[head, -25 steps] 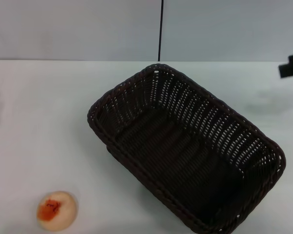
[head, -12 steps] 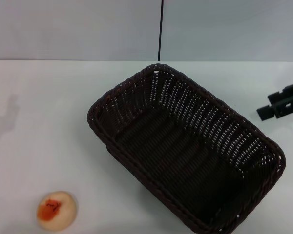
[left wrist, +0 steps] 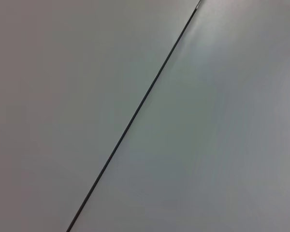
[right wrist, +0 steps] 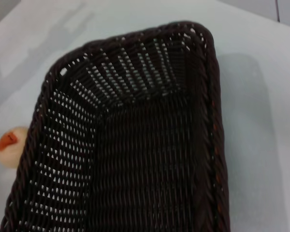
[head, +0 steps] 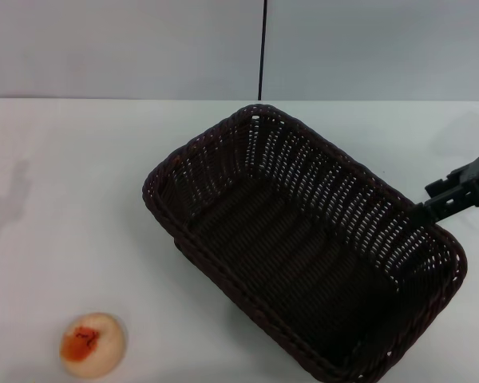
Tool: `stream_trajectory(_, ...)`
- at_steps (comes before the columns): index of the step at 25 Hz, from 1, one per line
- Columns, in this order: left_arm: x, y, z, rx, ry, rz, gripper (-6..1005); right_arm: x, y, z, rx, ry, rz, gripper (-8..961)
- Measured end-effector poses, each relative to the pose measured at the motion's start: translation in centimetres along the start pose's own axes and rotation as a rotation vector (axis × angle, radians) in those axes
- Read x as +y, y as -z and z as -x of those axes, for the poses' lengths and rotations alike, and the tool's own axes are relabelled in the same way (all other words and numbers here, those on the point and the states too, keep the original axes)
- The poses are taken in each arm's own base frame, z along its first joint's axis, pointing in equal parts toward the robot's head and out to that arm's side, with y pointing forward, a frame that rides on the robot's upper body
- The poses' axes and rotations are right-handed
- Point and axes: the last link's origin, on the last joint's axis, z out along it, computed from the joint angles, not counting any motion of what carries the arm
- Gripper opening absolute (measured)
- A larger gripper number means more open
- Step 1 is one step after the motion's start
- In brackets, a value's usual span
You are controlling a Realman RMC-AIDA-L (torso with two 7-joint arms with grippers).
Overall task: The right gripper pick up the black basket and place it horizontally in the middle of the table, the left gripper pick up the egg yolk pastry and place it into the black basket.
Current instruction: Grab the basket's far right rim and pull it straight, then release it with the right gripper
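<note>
Now right gripper (head: 455,195) reaching at 3 o'clock rim of black basket (head: 303,239), step 1; jaw open; needs rim grip nxt. Egg yolk pastry (head: 92,345) waiting at 8 o'clock.

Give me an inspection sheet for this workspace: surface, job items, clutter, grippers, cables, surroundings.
Surface: white table, bare apart from the job's things.
Job's things: black basket empty, lying diagonally on the table; egg yolk pastry on the table at the near left, outside the basket.
Clutter: nothing seen.
Grippers: right gripper at the basket's right rim; fingers open, contact unclear. Left gripper not in view.
Cables: nothing seen.
Surroundings: pale wall panels with a dark vertical seam.
</note>
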Motion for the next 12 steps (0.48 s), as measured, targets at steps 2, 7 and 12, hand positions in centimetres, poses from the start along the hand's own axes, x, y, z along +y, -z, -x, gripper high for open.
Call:
stream_trajectory(2,0.0,0.1,0.0,-0.001,-0.001,-0.002,639,0.0,-0.5,0.1,0.011,-0.002,0.007,812)
stream_trajectory(7,0.0,0.4,-0.1,-0.003,-0.001,-0.009,638,0.0,-1.5,0.5,0.029,0.001,0.019,811)
stream_trajectory(12,-0.1,0.5,-0.2,-0.006,-0.006,-0.011,638,0.4,-2.7,0.6,0.075,0.028,0.022,811)
